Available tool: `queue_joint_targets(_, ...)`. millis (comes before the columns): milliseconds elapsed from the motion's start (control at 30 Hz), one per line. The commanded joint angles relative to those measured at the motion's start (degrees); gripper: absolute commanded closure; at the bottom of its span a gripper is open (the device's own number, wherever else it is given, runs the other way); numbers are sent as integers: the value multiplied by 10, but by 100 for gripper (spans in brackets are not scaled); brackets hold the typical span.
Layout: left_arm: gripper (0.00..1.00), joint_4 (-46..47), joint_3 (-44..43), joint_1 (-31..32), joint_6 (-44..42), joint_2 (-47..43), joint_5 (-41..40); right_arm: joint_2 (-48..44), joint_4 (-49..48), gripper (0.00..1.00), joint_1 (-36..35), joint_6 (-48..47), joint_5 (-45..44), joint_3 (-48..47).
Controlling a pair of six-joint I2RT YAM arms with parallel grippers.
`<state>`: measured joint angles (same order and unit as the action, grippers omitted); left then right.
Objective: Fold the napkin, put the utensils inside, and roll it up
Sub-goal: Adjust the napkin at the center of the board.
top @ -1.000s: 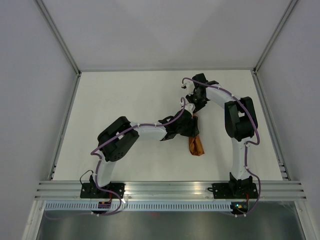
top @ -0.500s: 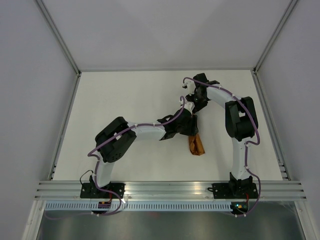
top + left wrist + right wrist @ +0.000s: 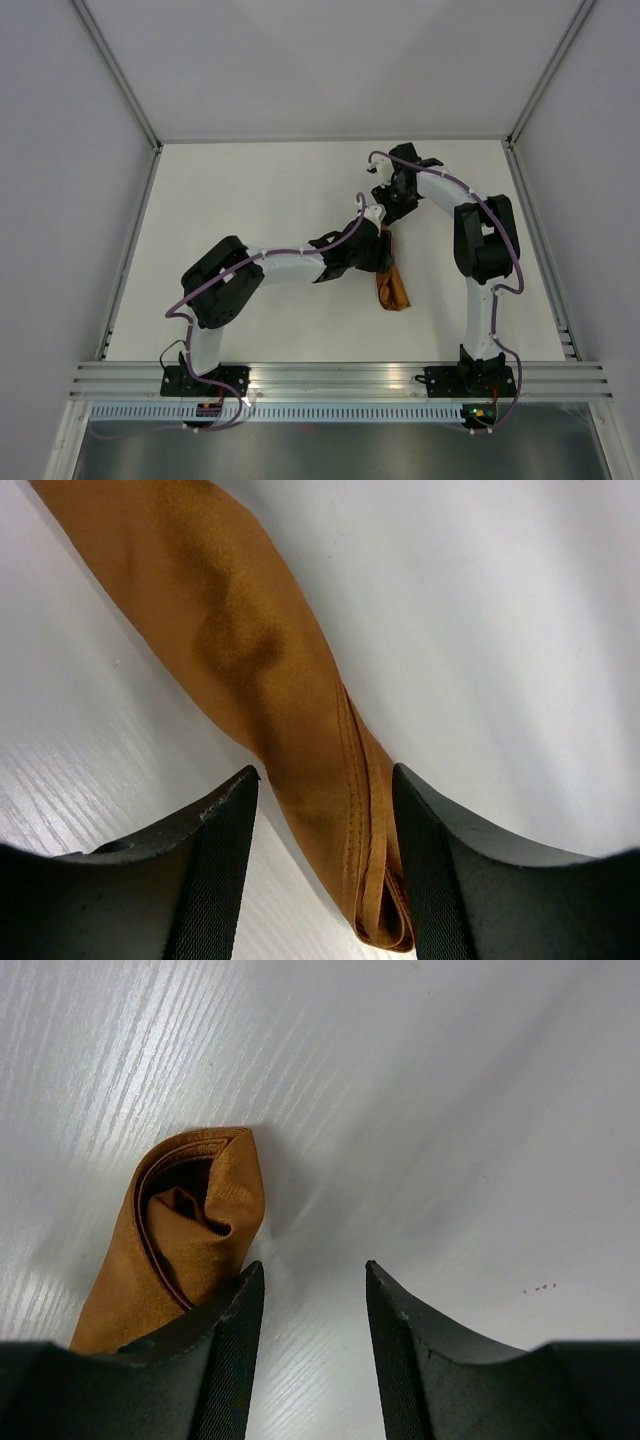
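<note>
The napkin is a rust-brown roll lying on the white table, right of centre. In the left wrist view the napkin runs down between the jaws of my left gripper. Those jaws are open and straddle the roll: the right finger is close to the cloth and a gap shows on the left. In the right wrist view the napkin's rolled end lies just left of my right gripper, which is open with only bare table between its fingers. From above, the left gripper and right gripper meet over the roll's far end. The utensils are hidden.
An aluminium rail carrying both arm bases runs along the near edge. Grey enclosure walls with metal corner posts close off the left, right and far sides of the table.
My right gripper has opened and drawn slightly back from the roll's end. The left arm's elbow has swung left and toward the near edge, while its gripper stays over the roll.
</note>
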<state>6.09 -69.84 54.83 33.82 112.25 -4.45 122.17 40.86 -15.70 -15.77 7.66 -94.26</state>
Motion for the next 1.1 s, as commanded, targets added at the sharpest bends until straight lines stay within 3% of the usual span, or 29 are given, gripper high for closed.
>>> queue_joint_targets(0, 38, 14, 11, 0, -24, -36, -14, -37, 17, 48, 7, 21, -13, -30)
queue_joint_targets(400, 39, -16, 38, -27, 13, -97, -54, -82, 55, 48, 73, 21, 86, -32)
queue_joint_targets(800, 41, -22, 54, -33, 48, -82, -47, -187, 52, 57, 81, -57, 142, 154)
queue_joint_targets(1067, 42, -23, 29, -24, 38, -53, -21, -149, 48, 60, 99, -44, 167, 132)
